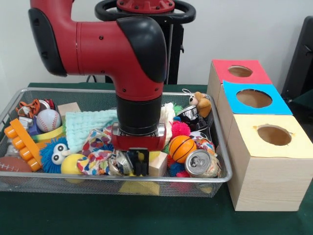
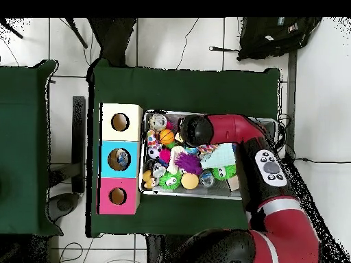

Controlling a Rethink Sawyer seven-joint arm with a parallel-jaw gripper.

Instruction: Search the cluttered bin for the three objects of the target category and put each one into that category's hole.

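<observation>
arm: reaches down into wire bin (image 1: pixel 222 152), centre of front view | gripper (image 1: pixel 137 165): low among the clutter beside a wooden block (image 1: pixel 158 164); its jaws are closed; cannot tell whether it holds anything | nearby: mini basketball (image 1: pixel 182 148), crushed can (image 1: pixel 201 163) to its right | boxes: red-topped box (image 1: pixel 239 72), blue-topped box (image 1: pixel 253 98), yellow-topped box (image 1: pixel 274 135) at frame right, each with a hole

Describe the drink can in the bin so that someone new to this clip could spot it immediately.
Start at the wire mesh bin and go to its front corner nearest the yellow-topped wooden box. The can lies there on its side, silver top with pull tab facing the camera, just below the small orange basketball: a metal cylinder among soft toys.
</observation>
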